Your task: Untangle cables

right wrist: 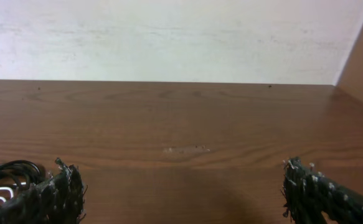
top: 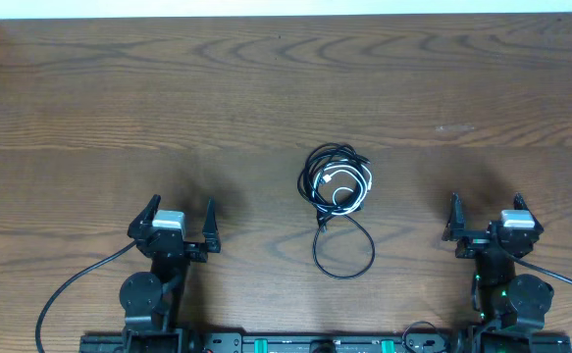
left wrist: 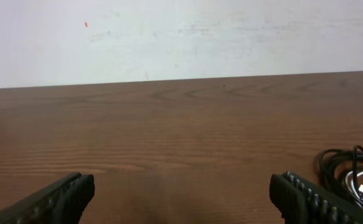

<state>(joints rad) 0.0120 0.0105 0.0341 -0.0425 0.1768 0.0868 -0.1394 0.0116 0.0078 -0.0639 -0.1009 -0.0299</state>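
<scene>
Our left claw (top: 180, 216) and right claw (top: 486, 214) are standing wide open at the near side of the counter (top: 266, 88), holding nothing. We are seeing the cables (top: 337, 178) lying tangled between them, well apart from both: black cords are coiling around a white cord (top: 347, 186), and one black loop (top: 315, 255) is trailing nearer.

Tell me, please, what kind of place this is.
Likely a robotics lab bench: a wooden table by a plain white wall, a left arm and right arm mounted at its edge, and tangled cables between them.
</scene>
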